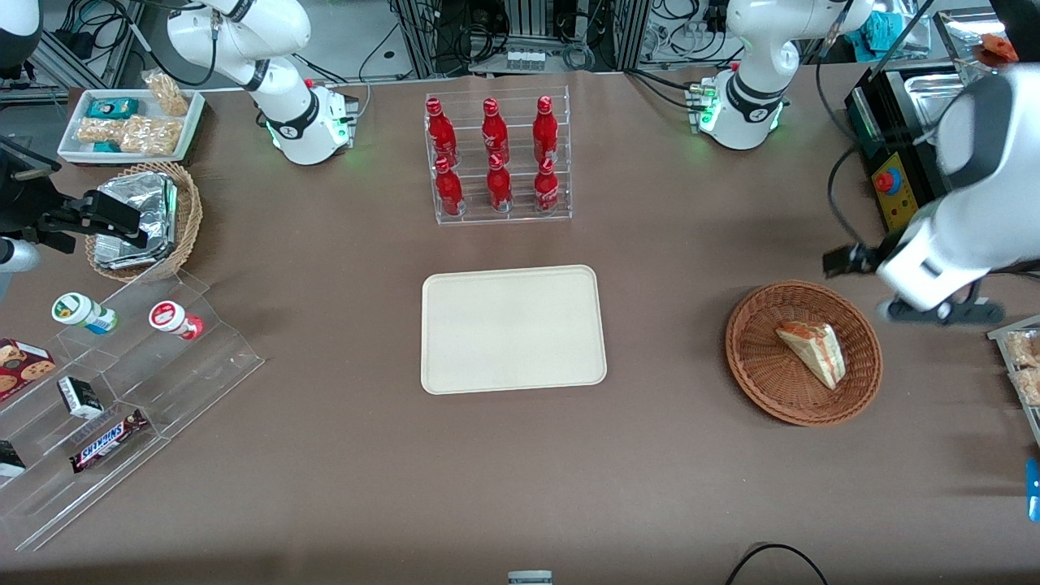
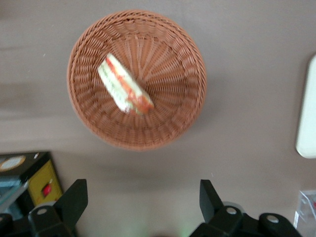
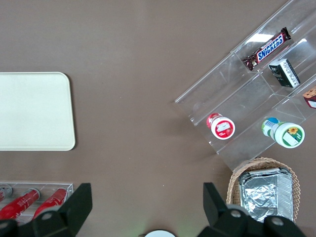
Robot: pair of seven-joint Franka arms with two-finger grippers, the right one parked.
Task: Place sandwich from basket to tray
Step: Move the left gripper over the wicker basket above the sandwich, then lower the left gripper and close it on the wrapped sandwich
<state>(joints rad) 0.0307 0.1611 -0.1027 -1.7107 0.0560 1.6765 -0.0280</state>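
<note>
- Lying in the basket (image 1: 803, 353), the sandwich (image 1: 812, 351) sits toward the working arm's end of the brown surface (image 1: 325, 455) in the front view, well apart from the bare tray (image 1: 513, 328); the tool (image 1: 845, 260) hangs above the surface just beside the basket's rim, farther from the camera than the basket.
- The left wrist view shows the tool (image 2: 143, 197) with fingers (image 2: 74, 197) spread wide, holding nothing, the sandwich (image 2: 125, 85) in the basket (image 2: 137, 79), the tray (image 2: 307, 108) edge nearby.
</note>
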